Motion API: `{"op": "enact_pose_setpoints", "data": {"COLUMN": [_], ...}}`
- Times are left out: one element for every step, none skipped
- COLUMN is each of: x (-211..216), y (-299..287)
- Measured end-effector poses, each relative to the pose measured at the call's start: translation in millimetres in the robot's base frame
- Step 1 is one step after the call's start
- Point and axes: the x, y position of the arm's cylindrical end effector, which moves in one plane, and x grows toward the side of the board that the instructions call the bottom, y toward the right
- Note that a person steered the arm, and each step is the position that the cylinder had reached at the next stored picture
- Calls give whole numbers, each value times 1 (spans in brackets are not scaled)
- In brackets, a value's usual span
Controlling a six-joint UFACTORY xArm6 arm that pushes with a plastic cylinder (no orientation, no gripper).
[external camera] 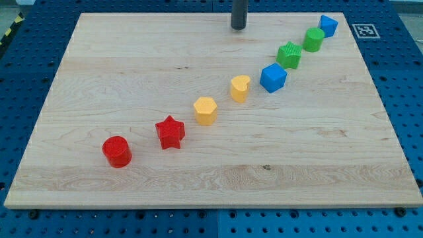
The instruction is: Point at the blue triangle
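My tip (238,26) is at the view's top centre of the wooden board (132,66), touching no block. The blocks lie in a diagonal line rising to the view's right: a red cylinder (117,151), a red star (170,132), a yellow hexagon (205,110), a yellow heart (240,87), a blue cube (273,77), a green star (289,55), a green cylinder (313,39) and a small blue block (328,26) at the top right, whose shape looks triangular. My tip is well to the left of that small blue block.
The board lies on a blue perforated table (403,79). A black-and-white marker tag (365,30) sits just off the board's top right corner.
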Motion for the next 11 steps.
{"op": "enact_pose_setpoints", "data": {"x": [-5, -32, -44, -44, -44, -24, -11, 11, 13, 13, 14], "y": [12, 67, 107, 144, 215, 241, 241, 241, 237, 225, 204]}}
